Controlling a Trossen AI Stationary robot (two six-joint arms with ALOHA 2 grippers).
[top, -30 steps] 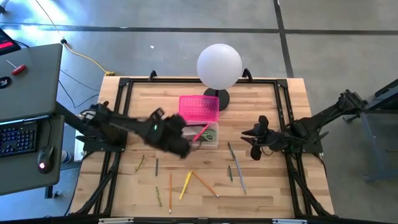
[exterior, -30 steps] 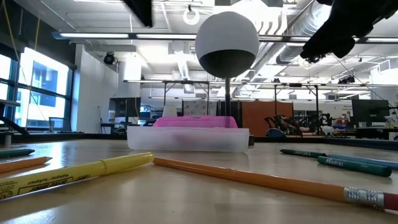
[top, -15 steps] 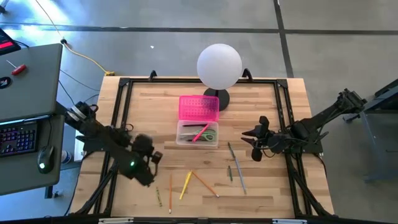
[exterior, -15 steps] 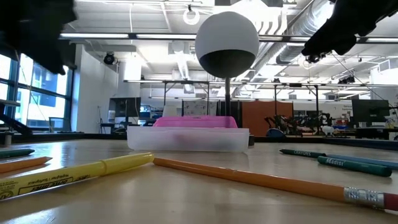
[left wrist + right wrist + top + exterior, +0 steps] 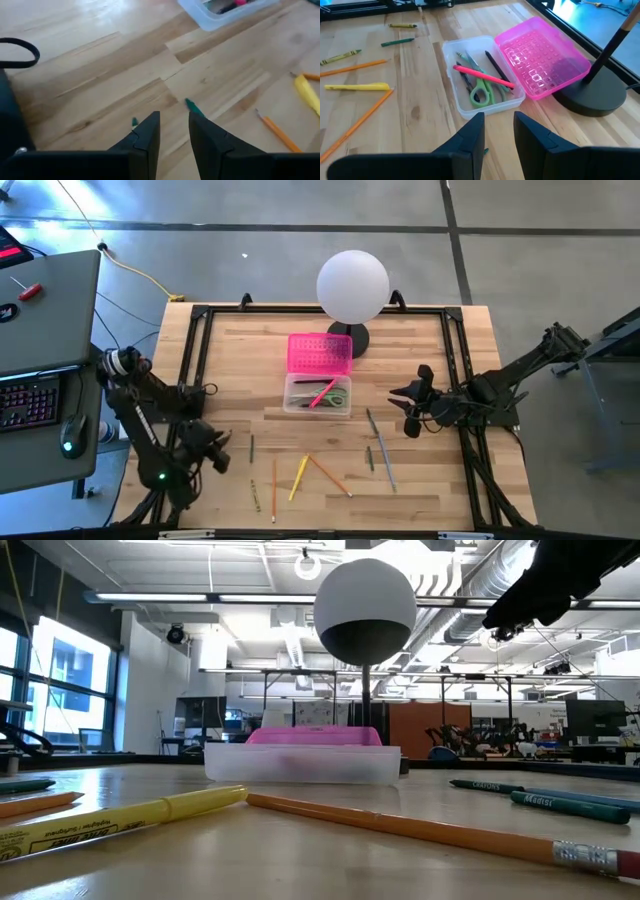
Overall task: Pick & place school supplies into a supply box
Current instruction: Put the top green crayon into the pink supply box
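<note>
Swung off the supply box (image 5: 317, 394) w/ scissors (image 5: 480, 93) & pink marker (image 5: 481, 74) already inside, left gripper (image 5: 215, 455) now low over a green pencil (image 5: 194, 107) near table's left edge, fingers slightly apart, empty, prob. next pick; right gripper (image 5: 410, 402) parked, slightly apart.

Low view: the orange pencil (image 5: 420, 828) is cut off at the right edge and the yellow marker (image 5: 120, 820) at the left; the box (image 5: 303, 761) shows only as a blurred clear wall, contents unreadable. Left wrist view: the box (image 5: 225, 11) is clipped by the picture's edge, and the green pencil (image 5: 194, 107) is partly hidden behind the left tool (image 5: 174, 131). High view: pencils on the counter (image 5: 420, 345) are too small to tell apart by type.
</note>
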